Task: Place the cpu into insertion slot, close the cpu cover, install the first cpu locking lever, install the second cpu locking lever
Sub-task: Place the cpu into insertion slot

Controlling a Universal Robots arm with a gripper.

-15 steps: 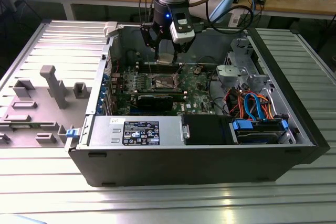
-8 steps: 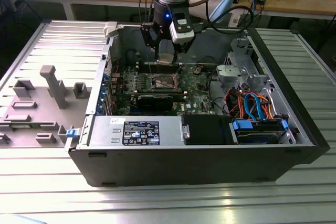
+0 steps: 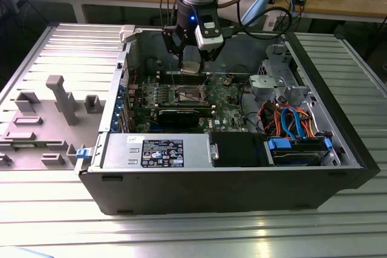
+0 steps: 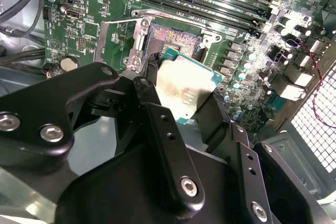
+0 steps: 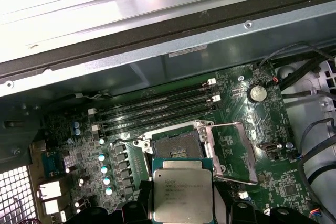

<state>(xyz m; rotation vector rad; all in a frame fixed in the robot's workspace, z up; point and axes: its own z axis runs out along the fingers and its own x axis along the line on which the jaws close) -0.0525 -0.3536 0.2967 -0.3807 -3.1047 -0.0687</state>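
The gripper (image 3: 192, 63) is clamped on the cpu (image 5: 182, 195), a finger on either side of the chip, holding it in the air above the green board. Just beyond and below the claw, the insertion slot (image 5: 177, 144) lies bare, with the cpu cover (image 5: 208, 148) swung open beside it. No step looks finished: seating the chip, closing the cover and fastening both levers all remain.

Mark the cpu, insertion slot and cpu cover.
cpu (image 5: 182, 195): first wrist view, metal top.
insertion slot (image 5: 176, 144): first wrist view, socket centre.
cpu cover (image 5: 209, 142): first wrist view, frame bar beside slot.
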